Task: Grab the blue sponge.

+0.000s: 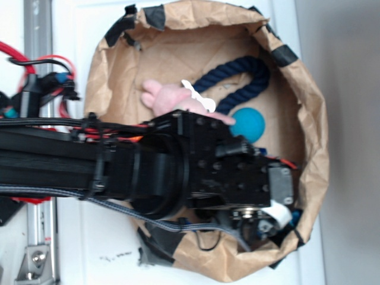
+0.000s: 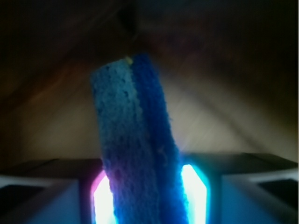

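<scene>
Inside the crumpled brown paper bag [image 1: 309, 136], at its lower right rim, the black gripper [image 1: 270, 222] reaches in, its fingertips mostly hidden by the arm in the exterior view. From the wrist view, the blue sponge [image 2: 135, 149] stands upright between the two fingers [image 2: 243, 186], light porous face on the left, darker scouring layer on the right; the fingers appear closed narrowly on its lower part. Above the gripper lie a teal ball [image 1: 247, 124], a navy rope [image 1: 237, 77] and a pink plush toy [image 1: 172, 98]. With the hold low and near one end, the soft foam could compress, twist and slip free, or the bag wall could snag it on lifting
</scene>
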Motion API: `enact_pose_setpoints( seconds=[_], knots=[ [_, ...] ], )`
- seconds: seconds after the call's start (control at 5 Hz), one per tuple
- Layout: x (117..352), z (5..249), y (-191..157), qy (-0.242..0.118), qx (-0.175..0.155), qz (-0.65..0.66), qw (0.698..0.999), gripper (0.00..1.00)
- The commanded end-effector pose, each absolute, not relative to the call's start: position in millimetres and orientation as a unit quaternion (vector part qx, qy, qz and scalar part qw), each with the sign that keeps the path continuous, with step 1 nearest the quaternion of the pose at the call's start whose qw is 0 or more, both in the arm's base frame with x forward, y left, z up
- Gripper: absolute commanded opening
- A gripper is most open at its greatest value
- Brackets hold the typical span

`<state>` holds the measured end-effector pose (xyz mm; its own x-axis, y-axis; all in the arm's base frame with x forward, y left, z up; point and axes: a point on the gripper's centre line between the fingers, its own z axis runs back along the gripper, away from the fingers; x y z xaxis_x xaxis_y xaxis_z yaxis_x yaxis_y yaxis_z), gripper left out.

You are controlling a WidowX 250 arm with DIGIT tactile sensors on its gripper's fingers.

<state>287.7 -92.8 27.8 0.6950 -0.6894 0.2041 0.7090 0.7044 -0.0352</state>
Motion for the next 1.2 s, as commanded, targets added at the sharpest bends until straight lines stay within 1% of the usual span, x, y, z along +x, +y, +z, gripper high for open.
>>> enact_pose_setpoints(
  seconds=[0.0, 0.2, 0.4, 0.6, 0.8, 1.0],
  knots=[
    [273, 70, -63, -0.101, -0.047, -0.245, 0.963, 0.00],
    [275, 89, -28, -0.032, -0.035, -0.123, 0.991, 0.00],
    [275, 106, -18, 0.041, -0.048, -0.003, 0.998, 0.00],
    [272, 130, -20, 0.072, -0.021, 0.076, 0.994, 0.00],
    [253, 149, -20, 0.035, -0.014, 0.083, 0.996, 0.00],
    [241, 156, -30, 0.016, -0.005, 0.081, 0.997, 0.00]
  ],
)
